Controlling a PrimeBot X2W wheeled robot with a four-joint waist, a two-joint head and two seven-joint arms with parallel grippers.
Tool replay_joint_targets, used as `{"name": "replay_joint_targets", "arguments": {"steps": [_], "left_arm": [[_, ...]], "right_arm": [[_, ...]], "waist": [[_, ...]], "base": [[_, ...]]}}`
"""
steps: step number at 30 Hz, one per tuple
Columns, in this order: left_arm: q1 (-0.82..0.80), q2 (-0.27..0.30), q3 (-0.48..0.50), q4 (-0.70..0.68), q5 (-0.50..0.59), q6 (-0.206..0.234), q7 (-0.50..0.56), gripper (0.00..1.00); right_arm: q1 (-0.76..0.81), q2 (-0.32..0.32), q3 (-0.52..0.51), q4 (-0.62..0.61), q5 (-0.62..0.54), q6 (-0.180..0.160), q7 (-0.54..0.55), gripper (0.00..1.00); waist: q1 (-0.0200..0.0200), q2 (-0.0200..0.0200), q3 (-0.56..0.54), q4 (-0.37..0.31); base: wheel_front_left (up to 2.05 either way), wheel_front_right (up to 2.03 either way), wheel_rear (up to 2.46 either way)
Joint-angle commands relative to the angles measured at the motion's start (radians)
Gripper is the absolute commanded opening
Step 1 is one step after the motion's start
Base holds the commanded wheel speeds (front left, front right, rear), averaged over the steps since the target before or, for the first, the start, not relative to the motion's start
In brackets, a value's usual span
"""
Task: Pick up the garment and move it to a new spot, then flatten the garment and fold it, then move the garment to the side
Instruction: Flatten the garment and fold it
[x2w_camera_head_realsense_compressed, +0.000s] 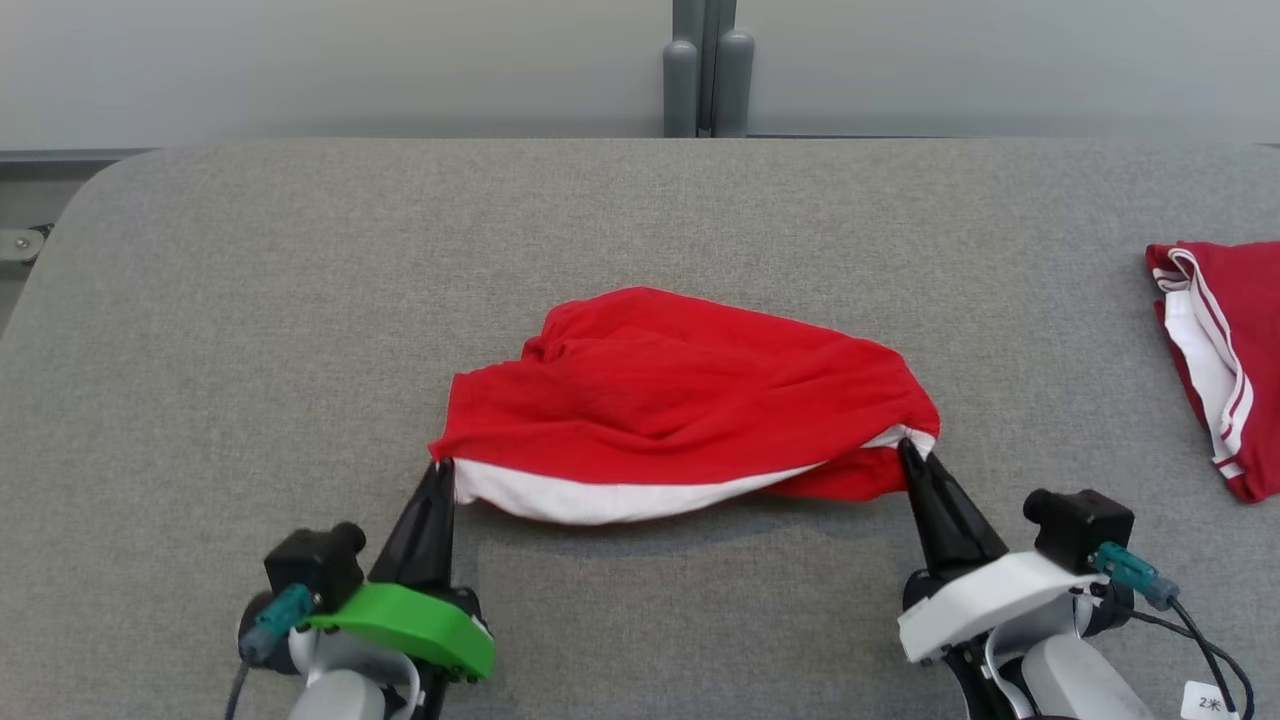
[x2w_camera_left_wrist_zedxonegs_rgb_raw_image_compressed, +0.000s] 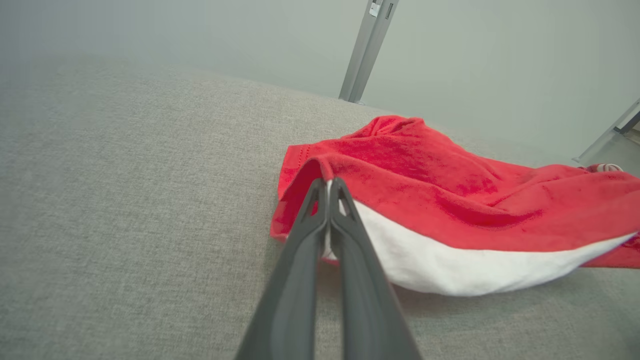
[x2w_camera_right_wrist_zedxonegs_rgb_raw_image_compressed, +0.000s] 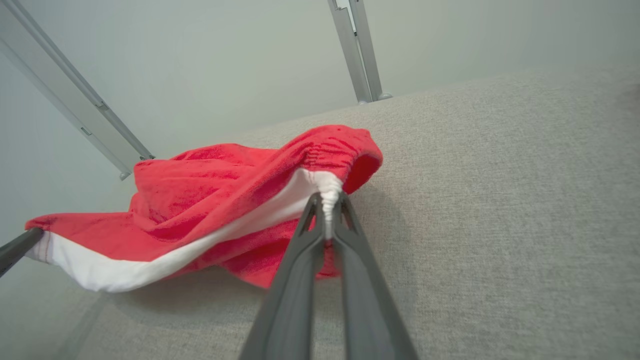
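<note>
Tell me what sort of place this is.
Probably a robot test bench for garment folding: grey fabric-covered table, bare pale wall with a metal post, a second red-and-white garment set aside.

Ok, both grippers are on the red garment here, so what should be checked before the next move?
1. Left gripper shut on the red garment's left near corner: ok.
2. Right gripper shut on its right near corner: ok.
3. Both fabric layers caught in each grip: cannot tell.
4. Garment flat: not ok, bunched and sagging between the grips.
5. Striped red garment at the table's right edge lies apart from it: ok.
</note>
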Motion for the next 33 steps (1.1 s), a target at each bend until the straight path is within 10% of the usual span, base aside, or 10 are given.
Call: {"name": "replay_joint_targets", "arguments": {"steps": [1, 10, 21, 33], "left_arm": [[-0.027, 0.017, 0.005, -0.025, 0.014, -0.003, -0.003, 0.00], [-0.567, 0.190, -0.119, -0.004, 0.045, -0.003, -0.003, 0.00], [-1.216, 0.299, -0.173, 0.078, 0.149, -0.001, -0.002, 0.00], [-1.082, 0.241, -0.067, 0.052, 0.155, -0.001, -0.001, 0.00]], "right_arm": [[-0.013, 0.008, -0.018, -0.008, 0.035, -0.001, -0.002, 0.00], [-0.624, -0.101, 0.135, 0.087, -0.003, -0.001, 0.081, 0.00], [-1.319, -0.119, 0.080, 0.324, -0.194, -0.001, 0.047, 0.00], [-1.281, -0.154, 0.091, 0.450, -0.204, -0.001, -0.002, 0.00]], "waist": [[0.0000, 0.0000, -0.016, 0.002], [0.0000, 0.0000, 0.202, -0.016], [0.0000, 0.0000, 0.401, 0.000], [0.0000, 0.0000, 0.506, -0.007]], "base": [[0.00, 0.00, 0.00], [0.00, 0.00, 0.00], [0.00, 0.00, 0.00], [0.00, 0.00, 0.00]]}}
